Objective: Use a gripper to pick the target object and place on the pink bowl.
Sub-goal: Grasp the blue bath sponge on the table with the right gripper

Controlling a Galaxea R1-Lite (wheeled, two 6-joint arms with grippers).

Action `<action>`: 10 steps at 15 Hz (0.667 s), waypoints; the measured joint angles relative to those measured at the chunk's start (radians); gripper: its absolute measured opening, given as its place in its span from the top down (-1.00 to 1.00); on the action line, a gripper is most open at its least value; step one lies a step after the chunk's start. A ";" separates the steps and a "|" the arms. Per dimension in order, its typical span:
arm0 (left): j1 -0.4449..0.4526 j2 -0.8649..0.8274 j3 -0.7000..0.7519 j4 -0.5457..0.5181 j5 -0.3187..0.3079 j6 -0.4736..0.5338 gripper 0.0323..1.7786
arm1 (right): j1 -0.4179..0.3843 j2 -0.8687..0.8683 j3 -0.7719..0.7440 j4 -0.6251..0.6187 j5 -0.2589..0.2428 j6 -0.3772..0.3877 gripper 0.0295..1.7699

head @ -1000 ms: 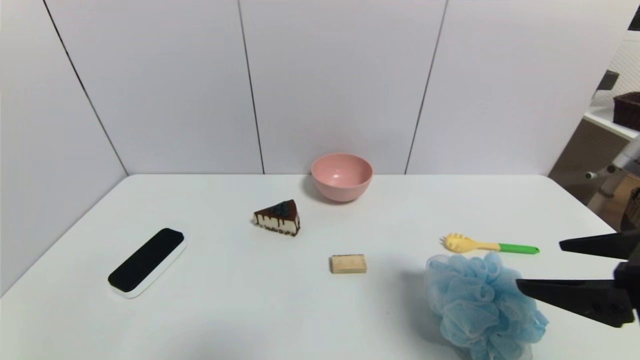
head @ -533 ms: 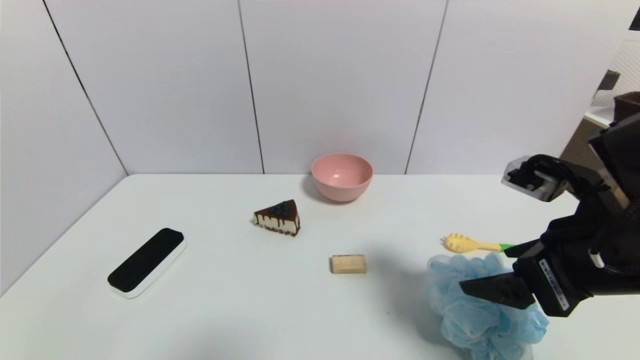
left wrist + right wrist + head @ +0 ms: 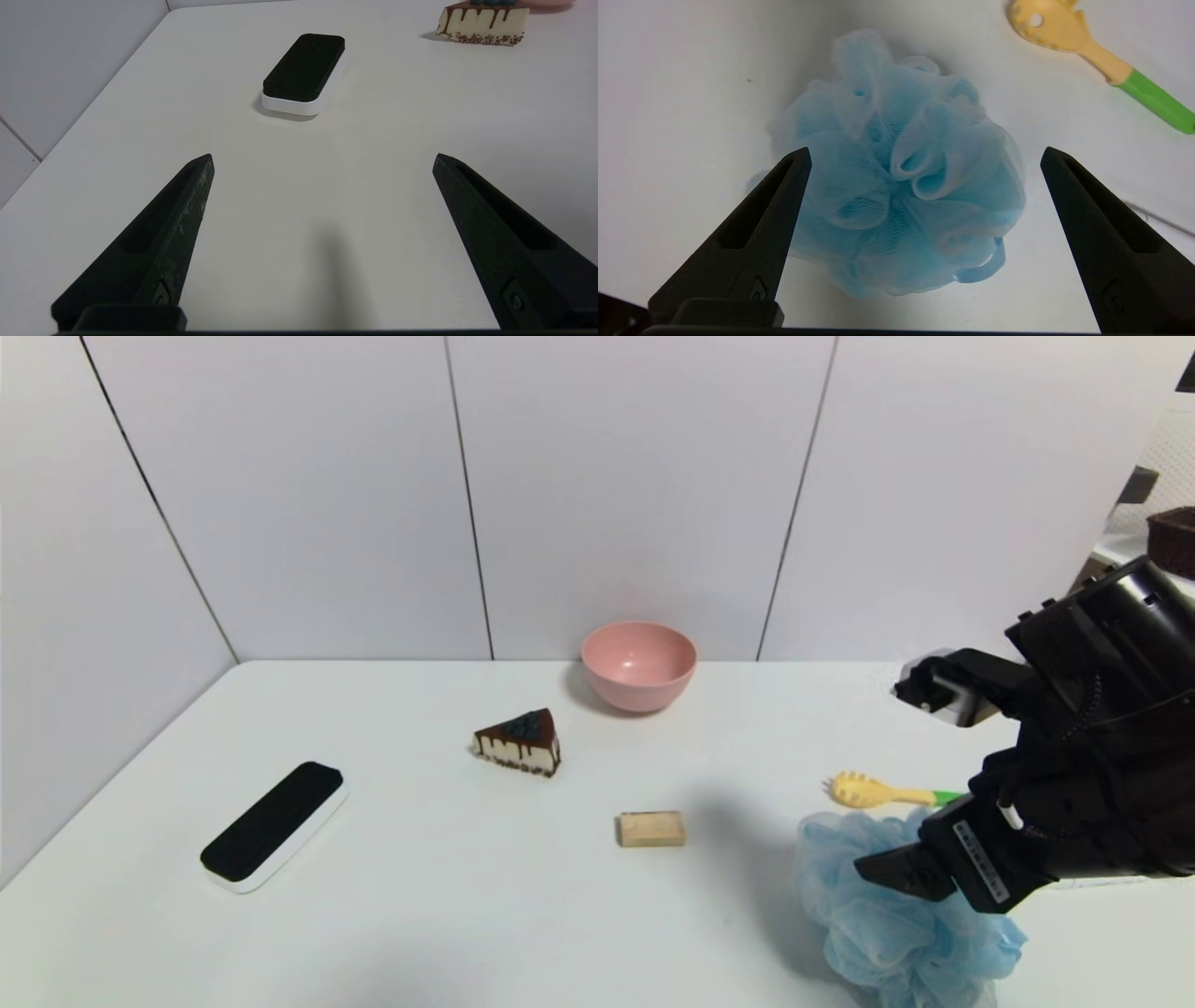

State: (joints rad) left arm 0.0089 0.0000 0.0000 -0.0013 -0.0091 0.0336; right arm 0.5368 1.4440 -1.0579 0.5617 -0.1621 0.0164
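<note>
Lowered since before, right end effector (image 3: pixel 924 154) spread wide above blue pouf (image 3: pixel 896 186)

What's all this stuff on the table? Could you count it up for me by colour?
Pink: 1, the pink bowl
Light blue: 1, the bath pouf
Brown: 1, the cake slice
Tan: 1, the wooden block
Yellow and green: 1, the pasta spoon
Black and white: 1, the eraser
Total: 6
</note>
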 joint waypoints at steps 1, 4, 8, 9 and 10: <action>0.000 0.000 0.000 0.000 0.000 0.000 -0.90 | -0.001 0.000 0.007 0.001 -0.006 0.000 -0.92; 0.000 0.000 0.000 0.000 0.000 0.000 -0.90 | -0.001 0.003 0.026 0.013 -0.002 0.004 -0.92; 0.000 0.000 0.000 0.000 0.000 0.000 -0.90 | 0.001 0.029 0.028 0.077 0.014 0.032 -0.92; 0.000 0.000 0.000 0.000 0.000 0.000 -0.90 | 0.001 0.039 0.025 0.081 0.029 0.039 -0.92; 0.000 0.000 0.000 0.000 0.000 0.000 -0.90 | 0.001 0.050 0.024 0.083 0.049 0.042 -0.92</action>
State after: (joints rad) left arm 0.0089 0.0000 0.0000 -0.0013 -0.0091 0.0332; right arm 0.5379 1.4940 -1.0343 0.6447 -0.1130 0.0585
